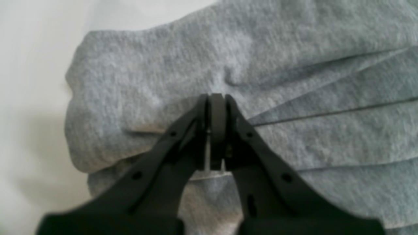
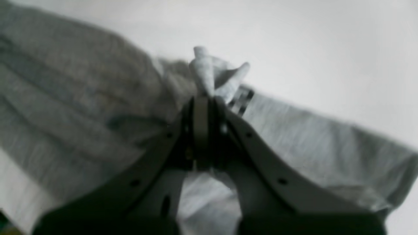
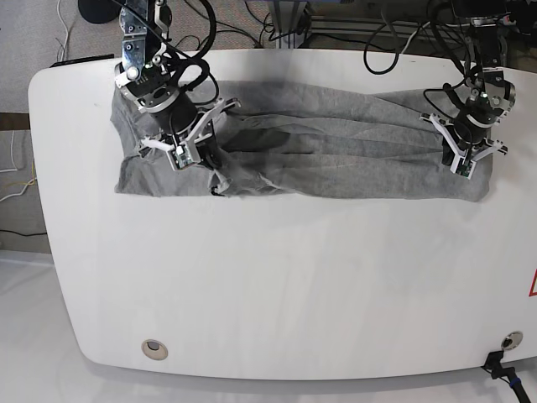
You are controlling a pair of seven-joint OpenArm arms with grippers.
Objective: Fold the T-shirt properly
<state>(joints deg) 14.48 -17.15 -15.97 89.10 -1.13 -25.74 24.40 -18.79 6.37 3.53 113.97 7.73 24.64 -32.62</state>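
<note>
The left hand [image 1: 217, 98] is shut but empty above the grey T-shirt [image 3: 336, 159] near its one end, and the right hand [image 2: 204, 99] grips a bunched fold near the other (cloth pokes out past its tips). Between them the shirt lies in long creases across the far side of the white surface [image 3: 277, 294].

Right wrist view blurred: T-shirt [image 2: 81, 107] print (near collar) unreadable.
</note>
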